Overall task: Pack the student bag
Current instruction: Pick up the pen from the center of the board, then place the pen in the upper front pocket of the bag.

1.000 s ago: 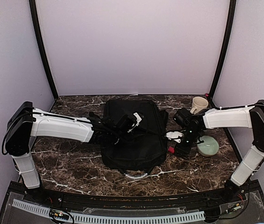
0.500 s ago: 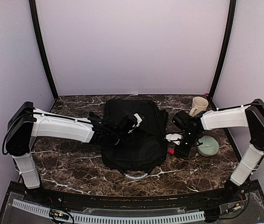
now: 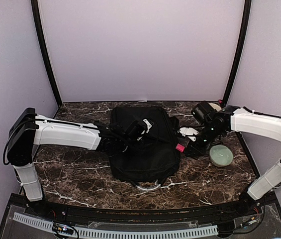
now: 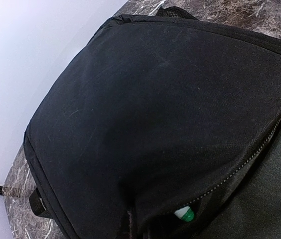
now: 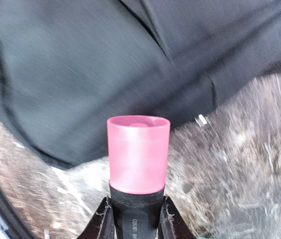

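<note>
The student bag (image 3: 142, 149) is a large black backpack lying flat mid-table, and it fills the left wrist view (image 4: 155, 109). My left gripper (image 3: 130, 132) rests on its top and is shut, pinching a fold of the fabric. Beside that fold a zip seam gapes, and a white-and-green tip (image 4: 184, 214) peeks out of it. My right gripper (image 3: 191, 144) hangs at the bag's right edge. It is shut on a black stick with a pink cap (image 5: 138, 152), which points toward the bag; the cap (image 3: 180, 147) also shows from above.
A pale green bowl (image 3: 221, 155) sits right of the right gripper. A small white object (image 3: 186, 132) lies by the bag's right side. The bag's grey loop handle (image 3: 147, 187) sticks out toward the near edge. Dark posts stand at the back corners.
The right gripper has closed on the pink-capped stick, lifted it and swung toward the bag's right edge. That arm now reaches in from further back. The left gripper keeps its pinch.
</note>
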